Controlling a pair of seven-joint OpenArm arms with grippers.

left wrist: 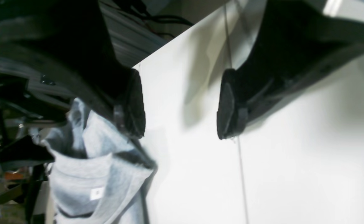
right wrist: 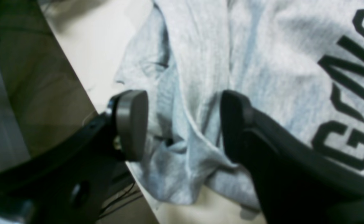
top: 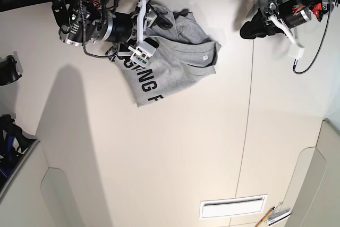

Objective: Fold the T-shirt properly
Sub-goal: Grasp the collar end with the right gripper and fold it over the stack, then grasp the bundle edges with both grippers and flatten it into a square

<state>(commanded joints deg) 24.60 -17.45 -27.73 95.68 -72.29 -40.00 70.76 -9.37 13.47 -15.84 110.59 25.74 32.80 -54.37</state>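
Observation:
The heather-grey T-shirt [top: 175, 62] lies crumpled at the far middle of the white table [top: 159, 147], with black lettering showing on its near flap. My right gripper [top: 154, 20] hovers over the shirt's far left corner. In the right wrist view that gripper [right wrist: 183, 124] is open, and its fingers [right wrist: 132, 124] straddle a bunched fold of the T-shirt [right wrist: 200, 62] near the table edge without pinching it. My left gripper [left wrist: 182, 107] is open and empty over bare table, well to the right of the T-shirt [left wrist: 98, 177]. The base view shows the left gripper [top: 245, 30] at the far right.
A seam [top: 247, 131] runs down the table right of the shirt. A white vent plate [top: 232, 207] and pens [top: 273, 216] lie at the near right. Cables and arm mounts crowd the far edge. The table's edge [right wrist: 85, 93] is just beside the right gripper.

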